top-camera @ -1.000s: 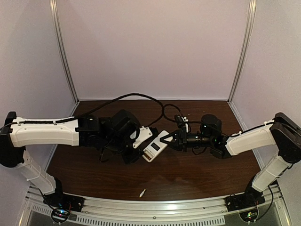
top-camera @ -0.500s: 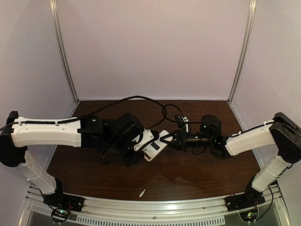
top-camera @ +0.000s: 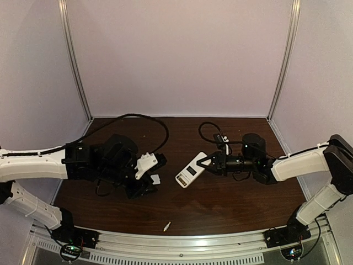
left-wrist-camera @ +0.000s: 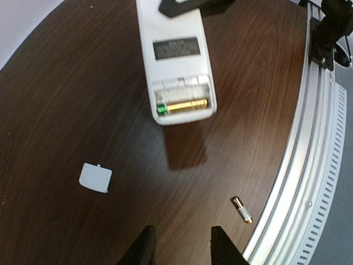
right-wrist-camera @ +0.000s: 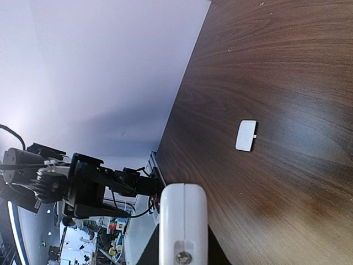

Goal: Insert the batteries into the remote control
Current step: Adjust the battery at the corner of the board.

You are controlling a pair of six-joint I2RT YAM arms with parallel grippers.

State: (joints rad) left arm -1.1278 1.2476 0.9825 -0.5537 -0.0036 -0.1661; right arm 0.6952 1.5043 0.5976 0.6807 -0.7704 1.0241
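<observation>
The white remote control (top-camera: 190, 170) is held off the table, back up, by my right gripper (top-camera: 207, 163), which is shut on its far end. In the left wrist view the remote's (left-wrist-camera: 176, 61) battery recess is open, with one gold battery (left-wrist-camera: 185, 105) lying in it. The second battery (left-wrist-camera: 241, 210) lies loose on the table by the front rail; it also shows in the top view (top-camera: 166, 226). My left gripper (top-camera: 150, 174) is open and empty left of the remote, and its fingers (left-wrist-camera: 144, 249) hang over bare table. In the right wrist view the remote's end (right-wrist-camera: 183, 221) fills the jaws.
The small white battery cover (top-camera: 155, 179) lies flat on the brown table between the grippers; it shows in the left wrist view (left-wrist-camera: 95, 176) and the right wrist view (right-wrist-camera: 246, 135). A metal rail (left-wrist-camera: 309, 149) runs along the front edge. Black cables (top-camera: 138, 118) loop at the back.
My left arm has pulled back to the left, away from the remote, with its gripper empty. The right gripper has shifted slightly right with the remote. The cover now shows on the table.
</observation>
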